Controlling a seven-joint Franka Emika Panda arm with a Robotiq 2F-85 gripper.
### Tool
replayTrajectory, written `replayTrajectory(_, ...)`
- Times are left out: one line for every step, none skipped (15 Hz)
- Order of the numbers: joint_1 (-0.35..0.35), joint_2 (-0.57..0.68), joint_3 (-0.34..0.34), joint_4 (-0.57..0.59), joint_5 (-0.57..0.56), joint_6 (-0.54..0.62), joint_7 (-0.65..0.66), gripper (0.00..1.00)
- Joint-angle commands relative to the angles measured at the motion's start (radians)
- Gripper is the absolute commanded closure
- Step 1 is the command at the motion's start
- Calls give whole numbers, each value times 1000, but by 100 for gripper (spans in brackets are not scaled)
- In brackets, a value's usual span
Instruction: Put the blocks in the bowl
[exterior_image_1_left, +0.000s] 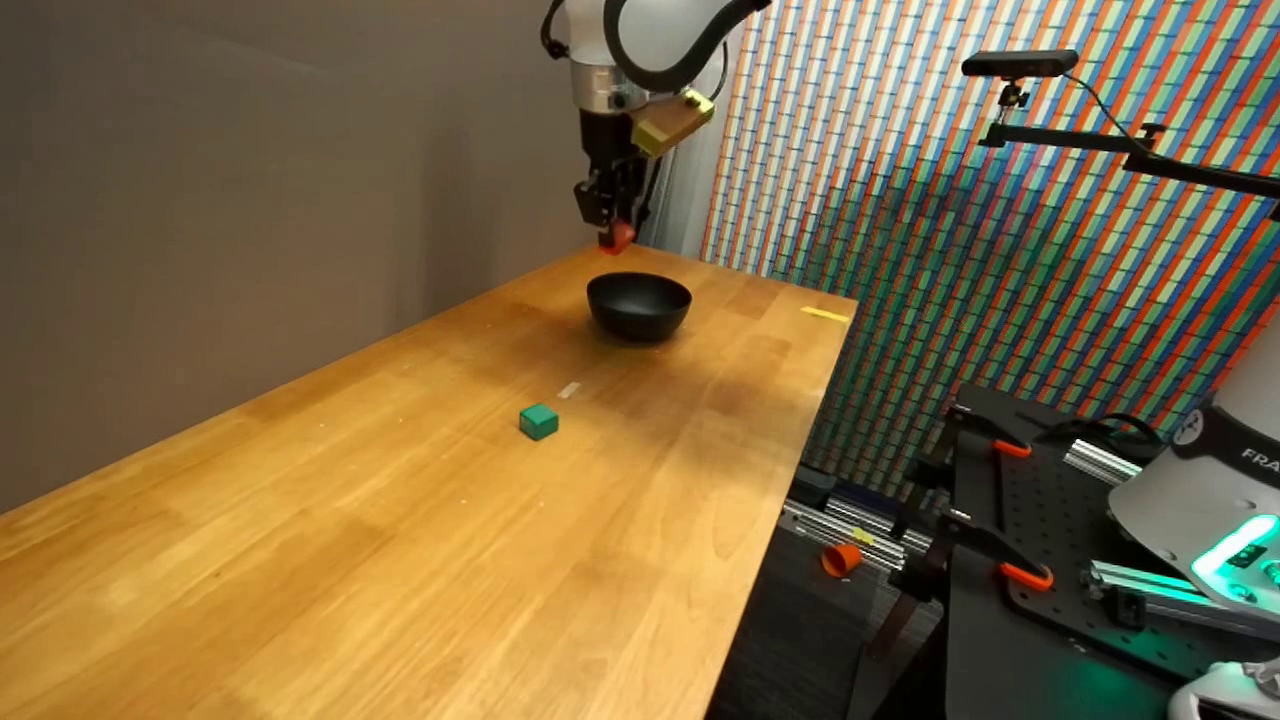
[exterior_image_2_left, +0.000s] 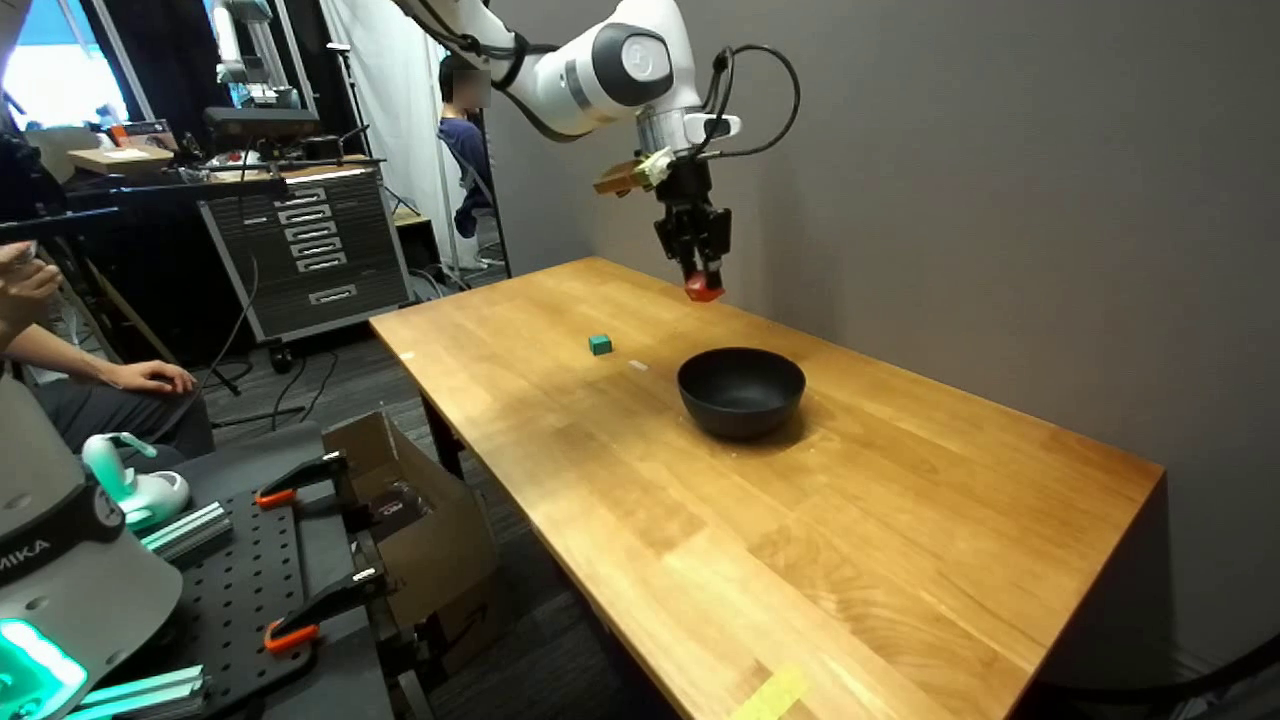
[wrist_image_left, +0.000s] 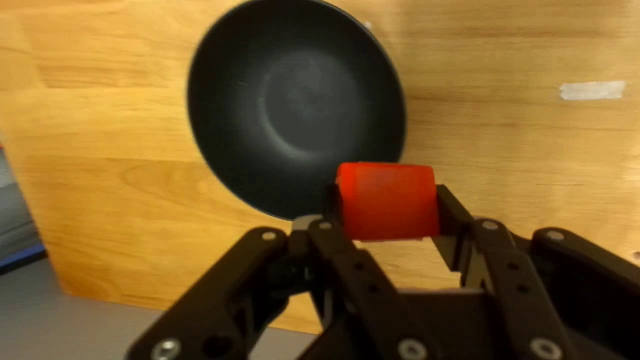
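Note:
The black bowl (exterior_image_1_left: 638, 318) stands upright on the wooden table in both exterior views (exterior_image_2_left: 740, 415), and its inside looks empty in the wrist view (wrist_image_left: 310, 107). My gripper (wrist_image_left: 389, 212) is shut on the red block (wrist_image_left: 390, 200), with a finger on each side. In both exterior views the gripper (exterior_image_1_left: 614, 232) holds the red block (exterior_image_2_left: 703, 290) in the air, higher than the bowl's rim. In the wrist view the block overlaps the bowl's lower right rim. The green block (exterior_image_1_left: 538, 422) (exterior_image_2_left: 600, 345) sits on the table apart from the bowl and is out of the wrist view.
The wooden table (exterior_image_1_left: 450, 560) runs along a grey wall (exterior_image_2_left: 960, 230). A small whitish tape piece (wrist_image_left: 592, 90) lies between the bowl and the green block. A yellow tape strip (exterior_image_1_left: 825, 314) marks the table near one end. A person (exterior_image_2_left: 90, 375) sits beyond the robot base.

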Motion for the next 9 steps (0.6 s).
replayTrajectory(0, -85, -34, -108, -73, -31, 90, 29)
replayTrajectory(-6, -92, -29, -119, -72, -43, 94, 28)
replayTrajectory(-13, -96, -24, -129, -67, -51, 94, 22)
replayTrajectory(-19, -98, -11, -134, -52, -54, 81, 15)
replayTrajectory(-28, -100, 6, -140, -27, -60, 58, 8)
replayTrajectory(-53, -101, 47, -139, 41, -68, -5, 1)
replayTrajectory(-69, -100, 78, -137, 96, -77, -50, 0)
replayTrajectory(-74, -92, 104, -127, 141, -84, -75, 0)
replayTrajectory(-81, -89, 131, -117, 189, -99, -104, 0)
